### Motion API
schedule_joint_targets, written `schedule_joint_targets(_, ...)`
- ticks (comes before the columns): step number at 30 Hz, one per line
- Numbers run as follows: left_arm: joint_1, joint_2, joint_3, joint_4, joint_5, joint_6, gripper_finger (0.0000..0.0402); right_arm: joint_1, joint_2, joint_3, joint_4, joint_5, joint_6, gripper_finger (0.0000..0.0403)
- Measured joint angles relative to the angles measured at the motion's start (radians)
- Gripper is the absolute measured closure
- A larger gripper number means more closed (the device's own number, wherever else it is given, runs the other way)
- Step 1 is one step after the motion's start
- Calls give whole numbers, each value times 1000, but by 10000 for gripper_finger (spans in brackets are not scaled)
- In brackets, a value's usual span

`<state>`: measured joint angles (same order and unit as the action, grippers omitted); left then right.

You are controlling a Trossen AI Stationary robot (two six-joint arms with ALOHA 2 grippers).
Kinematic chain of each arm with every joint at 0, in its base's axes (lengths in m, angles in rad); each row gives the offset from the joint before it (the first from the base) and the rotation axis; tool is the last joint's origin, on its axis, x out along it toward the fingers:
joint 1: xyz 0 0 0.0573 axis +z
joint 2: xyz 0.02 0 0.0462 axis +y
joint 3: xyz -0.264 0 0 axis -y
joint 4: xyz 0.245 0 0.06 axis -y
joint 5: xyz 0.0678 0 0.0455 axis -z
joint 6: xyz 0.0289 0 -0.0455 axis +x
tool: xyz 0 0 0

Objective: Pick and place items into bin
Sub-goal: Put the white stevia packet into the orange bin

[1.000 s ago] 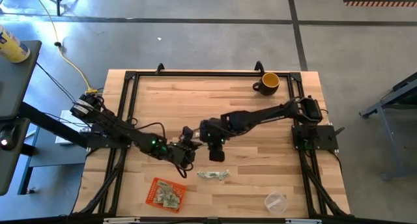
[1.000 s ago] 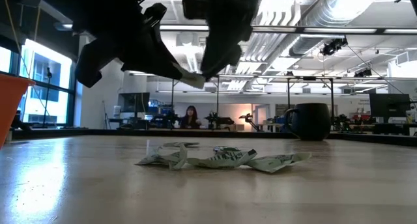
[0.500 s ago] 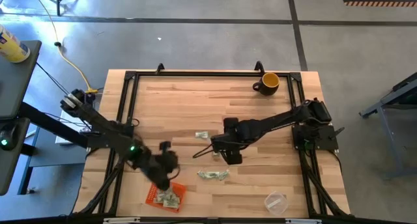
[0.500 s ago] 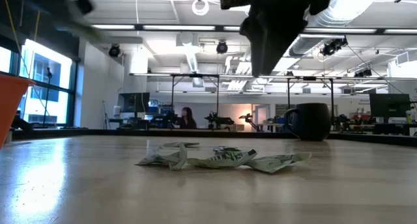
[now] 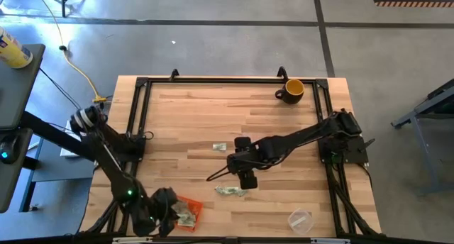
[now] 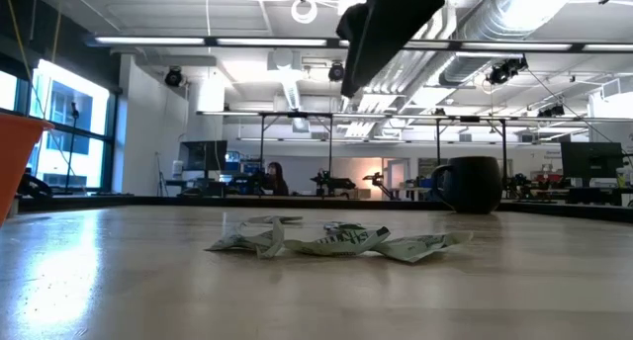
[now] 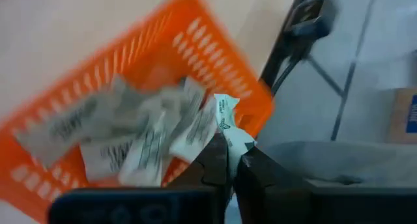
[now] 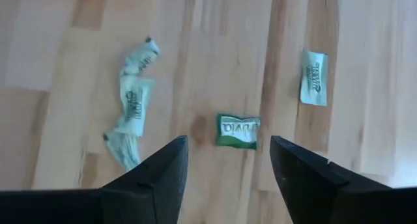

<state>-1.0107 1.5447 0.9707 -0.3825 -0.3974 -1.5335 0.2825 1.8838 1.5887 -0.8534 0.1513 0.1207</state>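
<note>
Progress check: partly done. The shallow orange perforated plastic bin (image 5: 183, 212) is sitting at the near-left corner of the wooden table (image 5: 234, 109) and is holding a heap of pale green-and-white crumpled paper pieces (image 7: 130, 136), several at least; exact count is hard to tell.

The left pincer (image 7: 233, 160) is hanging over the bin's edge, fingers nearly pressed together and pinching one more folded paper piece (image 7: 228, 120) at the tips. That piece is not yet lying in the bin, so I'm judging this drop as the step in hand.

Left on the table, per the right wrist view: a strung-out clump of crumpled pieces (image 8: 132, 100), a small green-faced packet (image 8: 238, 131) near it, and a flat white-green slip (image 8: 315, 77) farther off. In the high view the clump (image 5: 230, 191) is lying just beside the right arm's tip, and a single piece (image 5: 219, 147) is lying toward the table's middle.

The right pincer (image 8: 225, 160) is hovering above those leftovers with fingers spread, carrying nothing.

The yellow-and-black mug (image 5: 291, 90) and the clear plastic cup (image 5: 300, 219) are standing well apart from all this.
</note>
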Motion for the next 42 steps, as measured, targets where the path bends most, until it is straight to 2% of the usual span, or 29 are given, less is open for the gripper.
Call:
schedule_joint_targets(3,0,47,0,-9,17,-57,292,4,2,-1,5,8,-5,182)
schedule_joint_targets(8,3,48,0,-10,5,-65,206,11,2,-1,15,45,-33,161)
schedule_joint_targets(11,3,25,0,-27,3,-41,169,-9,24,-1,54,44,-66,158)
schedule_joint_targets(14,3,-6,0,-89,-12,-1,147,-49,71,-1,117,50,-103,160)
schedule_joint_targets(21,3,-113,0,-298,-73,-8,153,-164,193,-1,185,24,-139,159)
schedule_joint_targets(24,2,-159,0,-333,-107,-23,163,-222,233,-1,209,-36,-146,162)
schedule_joint_targets(28,3,-213,0,-364,-181,-24,175,-276,275,-1,278,-58,-178,162)
schedule_joint_targets(31,3,-245,0,-397,-229,-23,180,-298,285,-1,280,-112,-188,164)
schedule_joint_targets(37,3,-305,0,-547,-263,-20,180,-317,294,0,287,-131,-200,167)
schedule_joint_targets(42,3,-367,0,-702,-336,-29,179,-322,323,2,290,-170,-153,199)
